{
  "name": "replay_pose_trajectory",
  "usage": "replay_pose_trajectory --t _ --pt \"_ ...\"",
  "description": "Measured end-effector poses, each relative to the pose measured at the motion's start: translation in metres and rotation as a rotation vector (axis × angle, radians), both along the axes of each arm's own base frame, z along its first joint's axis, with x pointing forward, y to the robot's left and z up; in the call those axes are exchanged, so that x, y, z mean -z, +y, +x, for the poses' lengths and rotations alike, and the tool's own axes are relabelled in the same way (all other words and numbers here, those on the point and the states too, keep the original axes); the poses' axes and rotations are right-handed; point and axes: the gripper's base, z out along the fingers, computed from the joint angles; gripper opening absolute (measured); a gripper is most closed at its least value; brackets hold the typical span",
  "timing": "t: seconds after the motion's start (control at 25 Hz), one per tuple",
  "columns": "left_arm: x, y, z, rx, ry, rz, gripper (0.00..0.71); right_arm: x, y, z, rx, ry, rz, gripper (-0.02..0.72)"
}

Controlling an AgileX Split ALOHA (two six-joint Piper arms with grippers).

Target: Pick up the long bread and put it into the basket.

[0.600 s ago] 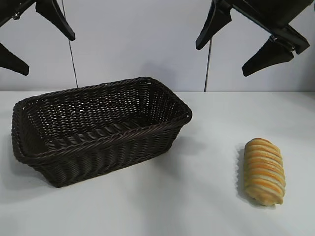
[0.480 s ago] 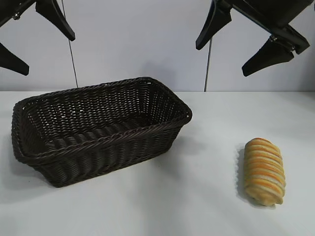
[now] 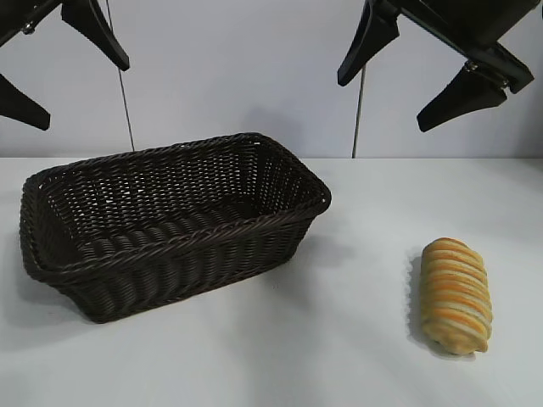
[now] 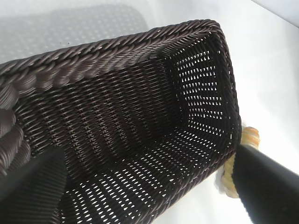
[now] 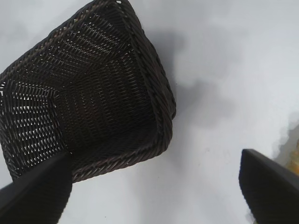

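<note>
Long bread (image 3: 456,295) on white table (image 3: 339,356), well right of basket (image 3: 170,229); both grippers spread wide overhead.

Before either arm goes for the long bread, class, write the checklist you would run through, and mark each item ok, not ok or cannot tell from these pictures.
1. The long bread lies free on the white table, nothing on or against it: ok.
2. The basket is empty, with room for the loaf: ok.
3. The right gripper is open and holds nothing, raised above the table on the loaf's side: ok.
4. The left gripper is open and raised above the basket's side, away from the bread: ok.
5. The table between bread and basket is bare: ok.
6. The bread is already in the basket: not ok, it lies on the table, apart from it.
</note>
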Motion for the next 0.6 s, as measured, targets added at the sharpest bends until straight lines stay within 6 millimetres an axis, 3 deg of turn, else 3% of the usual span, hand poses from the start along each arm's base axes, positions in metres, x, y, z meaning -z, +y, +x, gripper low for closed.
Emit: replay_pose_trajectory --t 0.24,0.4,0.6 --pt "-0.001 0.001 0.002 -0.016 -0.024 0.004 0.694 0.000 0.000 0.000 0.000 0.000 0.000 0.695" --pt "0.005 0.007 -0.001 0.002 0.009 0.107 0.694 0.000 0.000 0.000 0.000 0.000 0.000 0.695" --pt "0.029 0.024 -0.012 -0.062 0.129 0.290 0.694 0.000 0.000 0.000 0.000 -0.001 0.000 0.695"
